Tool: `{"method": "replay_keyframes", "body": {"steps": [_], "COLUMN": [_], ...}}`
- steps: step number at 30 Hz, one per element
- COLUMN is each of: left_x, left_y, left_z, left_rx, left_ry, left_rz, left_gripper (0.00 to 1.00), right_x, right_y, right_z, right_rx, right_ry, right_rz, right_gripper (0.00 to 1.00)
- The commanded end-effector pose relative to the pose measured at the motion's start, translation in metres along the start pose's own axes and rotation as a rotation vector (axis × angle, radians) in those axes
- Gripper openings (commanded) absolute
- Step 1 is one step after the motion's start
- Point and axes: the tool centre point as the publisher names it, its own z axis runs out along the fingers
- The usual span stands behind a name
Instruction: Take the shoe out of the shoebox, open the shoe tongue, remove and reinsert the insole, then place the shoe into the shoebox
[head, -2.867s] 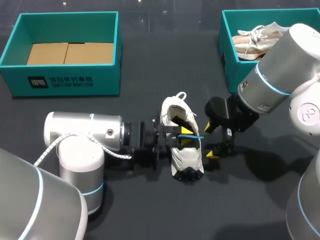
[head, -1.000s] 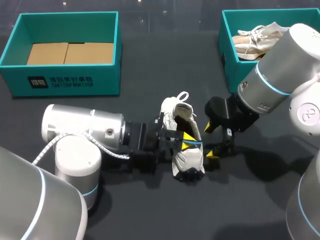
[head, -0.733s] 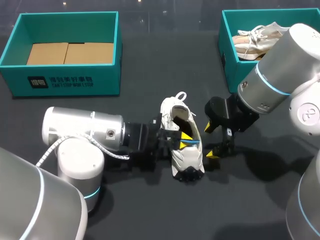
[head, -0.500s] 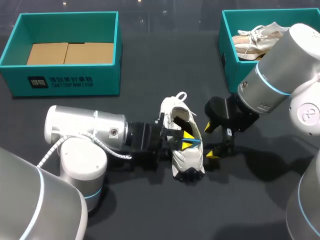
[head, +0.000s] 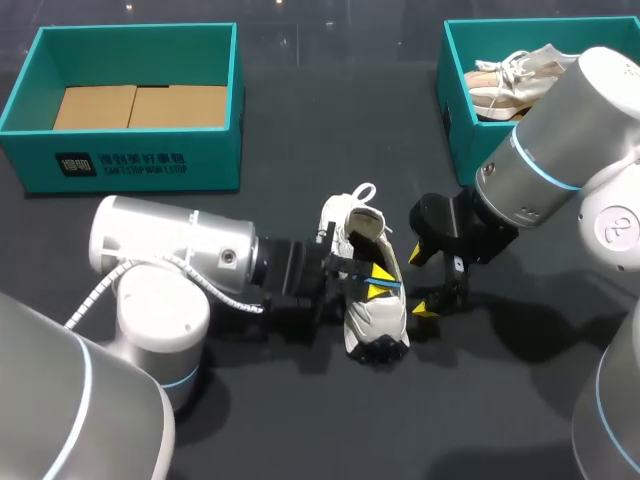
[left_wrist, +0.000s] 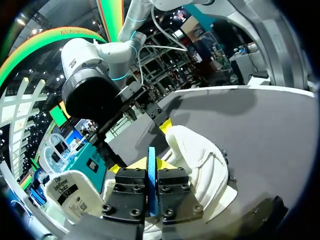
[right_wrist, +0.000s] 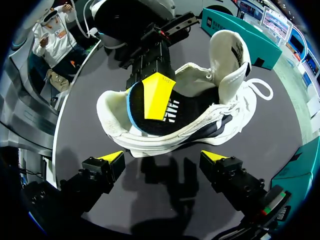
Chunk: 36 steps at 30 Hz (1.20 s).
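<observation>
- The white shoe (head: 372, 320) lay mid-tabletop (head: 350, 430), upright on its sole. Its long axis ran near to far, with the raised tongue and lace loop at the far end and the opening facing up.
- The left end effector (head: 378, 281) reached into the opening from the left, its fingers clamped together on the thin, blue-edged insole (right_wrist: 150, 126).
- The right end effector (right_wrist: 162, 156) sat just right of the shoe, its fingers spread wide, holding and touching nothing.
- The shoe's upper looked knitted and soft. The insole's top was black with white stripes.
</observation>
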Motion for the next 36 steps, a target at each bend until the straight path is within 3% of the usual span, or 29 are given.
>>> {"method": "replay_keyframes", "body": {"steps": [1,8,13,16,19,28,36], "left_x": [0.001,-0.002,-0.003,-0.005,-0.009,-0.013,-0.011], "left_y": [0.012,0.034,0.022,0.012,0.000,-0.014,-0.016], "left_z": [0.009,0.011,0.002,-0.005,-0.014,-0.027,-0.036], "left_rx": [-0.035,-0.113,-0.105,-0.083,-0.055,-0.042,-0.060], "left_ry": [0.010,-0.015,-0.011,-0.007,-0.004,0.049,0.137], "left_rz": [0.021,0.031,0.013,-0.008,-0.026,-0.037,-0.032], "left_gripper": [0.00,0.00,0.00,0.34,0.40,0.40,0.41], "right_x": [0.001,0.001,0.001,0.001,0.001,0.001,0.006], "right_y": [0.000,0.000,0.000,0.000,0.000,0.000,-0.020], "right_z": [0.000,0.000,0.000,0.000,0.000,0.000,-0.026], "right_rx": [0.002,0.002,0.002,0.002,0.002,0.002,0.001], "right_ry": [-0.003,-0.003,-0.003,-0.003,-0.003,-0.003,-0.025], "right_rz": [0.001,0.001,0.001,0.001,0.001,0.001,0.027], "right_gripper": [1.00,1.00,1.00,1.00,1.00,1.00,1.00]}}
